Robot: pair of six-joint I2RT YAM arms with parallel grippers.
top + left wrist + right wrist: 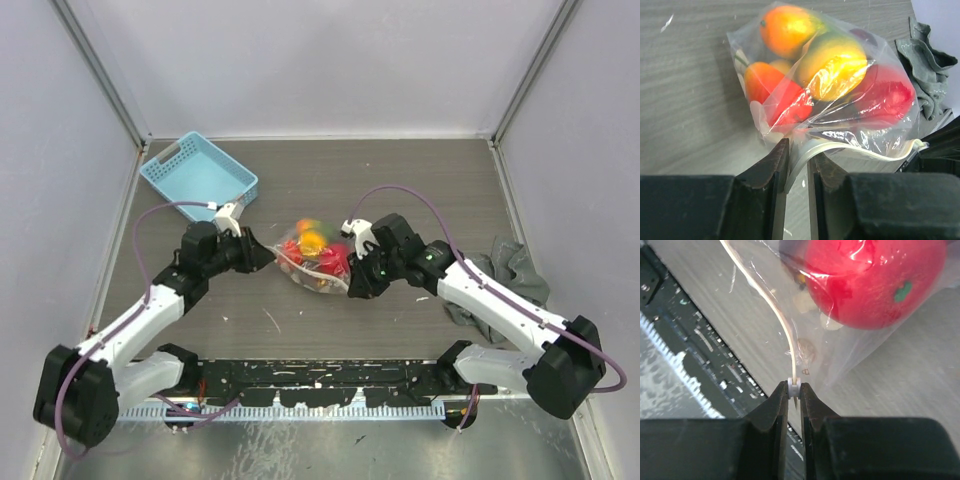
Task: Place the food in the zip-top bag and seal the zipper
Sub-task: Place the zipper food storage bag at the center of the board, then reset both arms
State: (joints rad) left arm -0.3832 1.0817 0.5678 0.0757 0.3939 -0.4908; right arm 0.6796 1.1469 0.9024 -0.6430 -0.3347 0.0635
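Note:
The zip-top bag lies mid-table between both arms, holding the food. In the left wrist view I see an orange fruit, a yellow-green one and red ones inside the bag. The zipper runs along its near edge. My left gripper stands slightly open at the zipper's left end, and the strip passes loosely between the jaws. My right gripper is shut on the small white slider of the zipper, below a red fruit.
A light-blue lattice basket stands at the back left. A crumpled grey cloth lies at the right, beside the right arm. The black base rail runs along the near edge.

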